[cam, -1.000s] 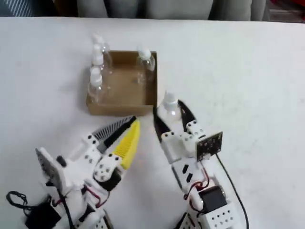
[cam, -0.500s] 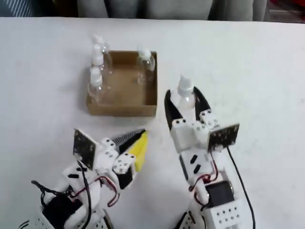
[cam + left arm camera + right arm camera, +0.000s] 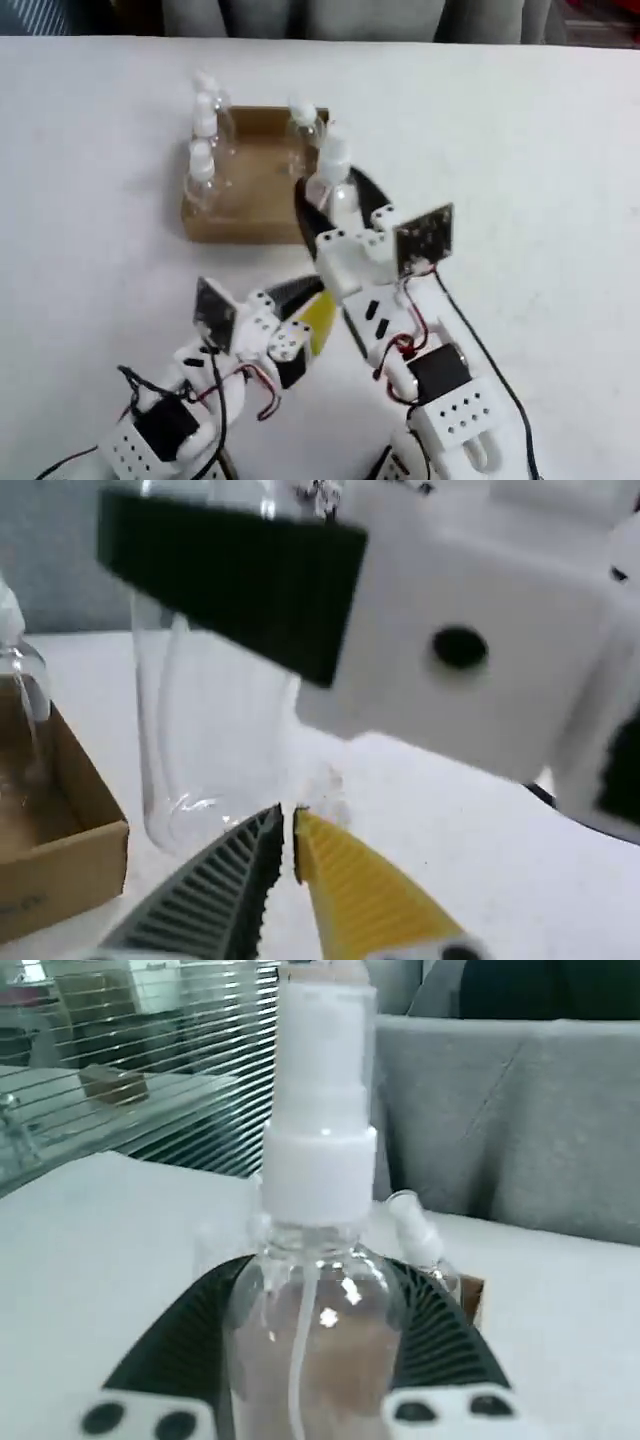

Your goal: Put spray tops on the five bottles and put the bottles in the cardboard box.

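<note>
My right gripper [image 3: 336, 197] is shut on a clear bottle [image 3: 333, 170] with a white spray top, held upright over the right near corner of the cardboard box [image 3: 250, 228]. In the right wrist view the bottle [image 3: 312, 1300] stands between the black fingers [image 3: 175, 1345], its spray top [image 3: 320, 1130] screwed on. Several capped bottles [image 3: 203, 150] stand in the box, along its left side and at its far right corner. My left gripper [image 3: 316, 293], grey and yellow, is shut and empty, low by the right arm. Its tips [image 3: 288, 825] sit close to the held bottle's base [image 3: 200, 760].
The box corner [image 3: 60, 860] lies just beside the held bottle. White table [image 3: 520, 150] stretches open to the right and behind the box. Both arms crowd the near middle of the table. A grey sofa back [image 3: 530, 1110] stands beyond the table.
My right gripper has carried the bottle from the table right of the box leftward over the box's corner. The left arm has swung right, its tips now close under the right gripper.
</note>
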Controlling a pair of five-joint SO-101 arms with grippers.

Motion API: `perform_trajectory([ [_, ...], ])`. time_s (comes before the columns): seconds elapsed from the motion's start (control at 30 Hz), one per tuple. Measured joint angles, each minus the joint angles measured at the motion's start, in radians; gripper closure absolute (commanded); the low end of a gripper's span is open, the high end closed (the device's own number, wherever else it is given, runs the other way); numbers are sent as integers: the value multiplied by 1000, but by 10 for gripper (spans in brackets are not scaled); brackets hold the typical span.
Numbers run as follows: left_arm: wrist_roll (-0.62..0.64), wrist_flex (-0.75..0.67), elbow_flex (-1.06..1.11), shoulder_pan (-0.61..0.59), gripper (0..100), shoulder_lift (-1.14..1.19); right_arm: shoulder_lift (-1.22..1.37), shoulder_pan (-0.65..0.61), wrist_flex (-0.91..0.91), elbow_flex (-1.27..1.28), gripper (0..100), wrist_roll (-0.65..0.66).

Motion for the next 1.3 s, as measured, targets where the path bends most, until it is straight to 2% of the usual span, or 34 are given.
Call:
perform_trajectory([
  [0.2, 0, -12, 2, -3, 979, 5, -52, -26, 129, -2, 984, 0],
  [0.43, 0, -12, 2, -2, 979, 6, -244, -26, 307, -2, 984, 0],
  [0.73, 0, -12, 2, -3, 979, 6, -330, -26, 376, -2, 984, 0],
  [0.9, -2, 2, 2, -6, 979, 6, -247, -31, 293, -2, 984, 0],
  [1.07, -150, 137, -3, -37, 978, 6, -84, -23, 118, -2, 984, 0],
  [1.17, -207, 287, -41, -124, 978, 6, 32, 29, -5, -2, 984, 0],
  [1.3, -255, 466, -57, -336, 978, 6, 199, 101, -187, -2, 984, 0],
])
